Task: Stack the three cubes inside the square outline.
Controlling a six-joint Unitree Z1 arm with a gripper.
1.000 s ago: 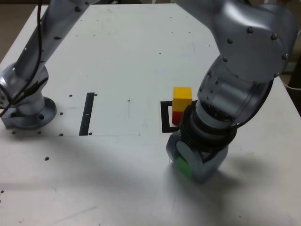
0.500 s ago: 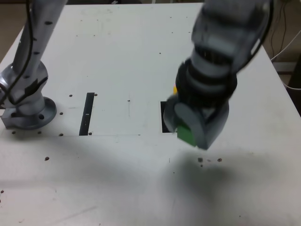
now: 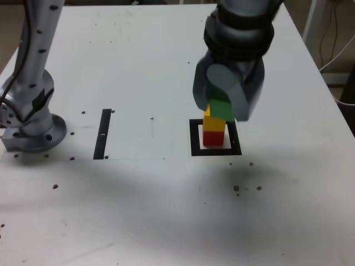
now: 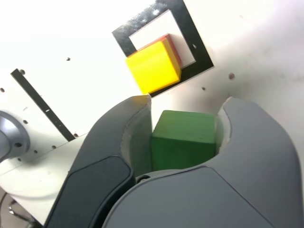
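Even overhead light; soft shadow on table (image 3: 166, 210); wrist view overexposed.

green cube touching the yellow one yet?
Apart. In the wrist view the green cube sits clamped in the gripper, with bare table visible between it and the yellow cube.

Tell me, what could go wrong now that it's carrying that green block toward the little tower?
The tool could knock the yellow cube off the red cube while lowering. The green cube does not look centred over the stack yet, so released now it might land off-centre and fall outside the square outline.
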